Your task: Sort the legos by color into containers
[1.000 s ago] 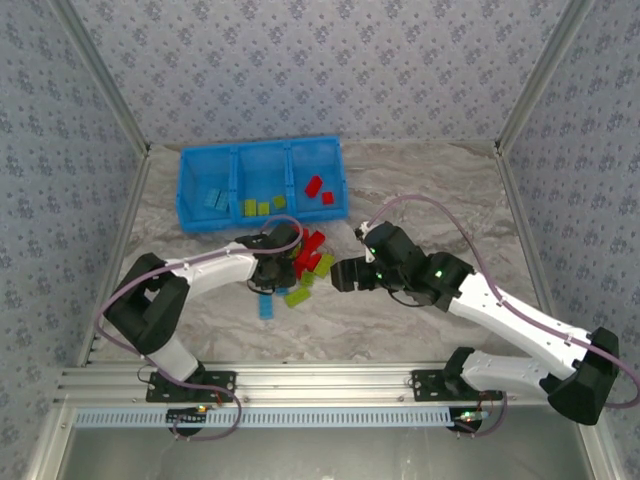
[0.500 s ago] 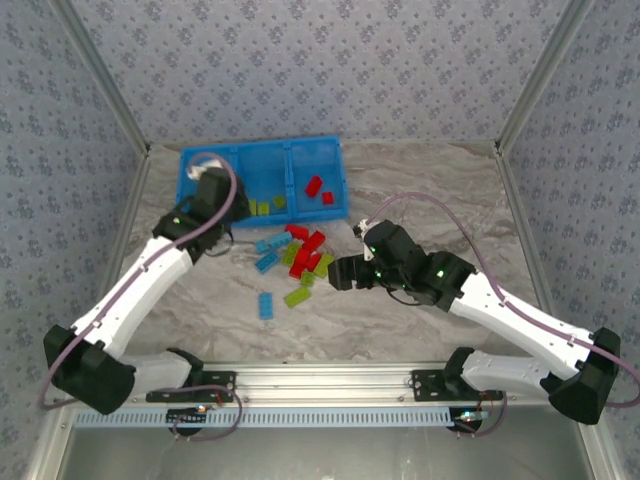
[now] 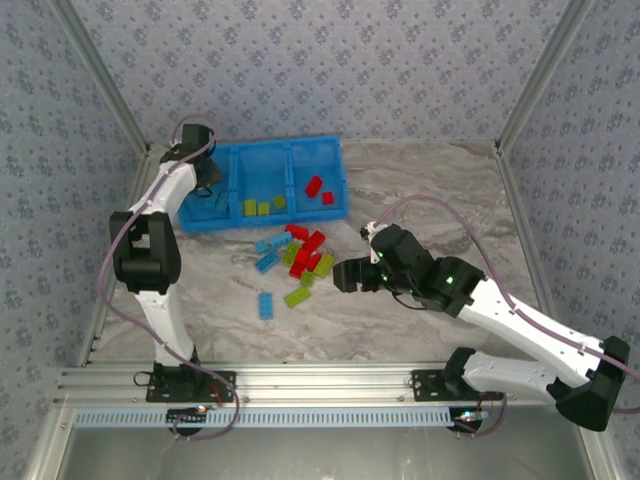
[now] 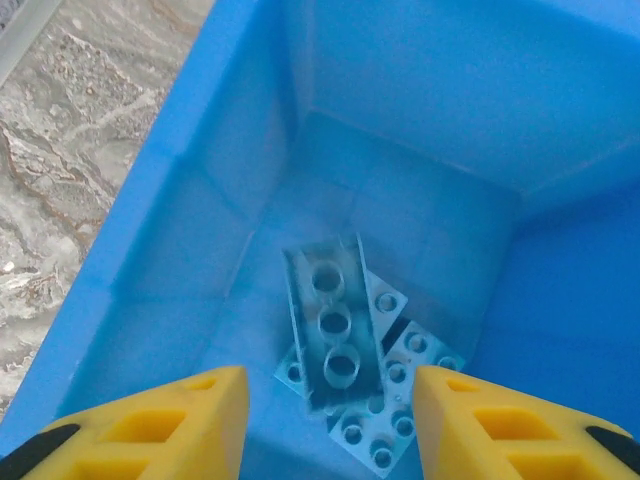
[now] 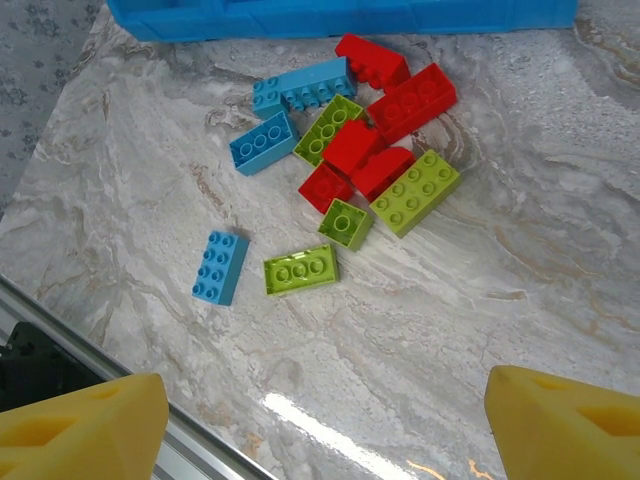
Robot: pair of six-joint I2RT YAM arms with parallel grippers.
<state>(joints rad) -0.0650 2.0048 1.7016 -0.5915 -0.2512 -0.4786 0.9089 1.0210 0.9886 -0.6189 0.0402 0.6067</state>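
My left gripper [image 3: 208,178] hangs over the left container of the bright blue tray [image 3: 262,150]. Its yellow fingers [image 4: 190,415] stand apart, so my left gripper [image 4: 330,405] is open. A blurred light blue lego [image 4: 330,335] lies loose between and below them, above other light blue legos [image 4: 405,415]. The middle container holds green legos [image 3: 262,207] and the right one red legos [image 3: 318,188]. A pile of red, green and light blue legos [image 3: 305,258] sits on the table. My right gripper [image 3: 345,276] is just right of the pile. That right gripper [image 5: 325,420] is open and empty.
A lone light blue brick [image 5: 220,266] and a green brick [image 5: 300,270] lie on the near side of the pile. The tray's front wall [image 5: 340,15] runs behind the pile. The aluminium rail [image 3: 320,385] lines the table's near edge.
My left arm has swung from the pile up to the tray's left container, and its jaws have parted, letting go of a light blue lego. The right arm has barely moved.
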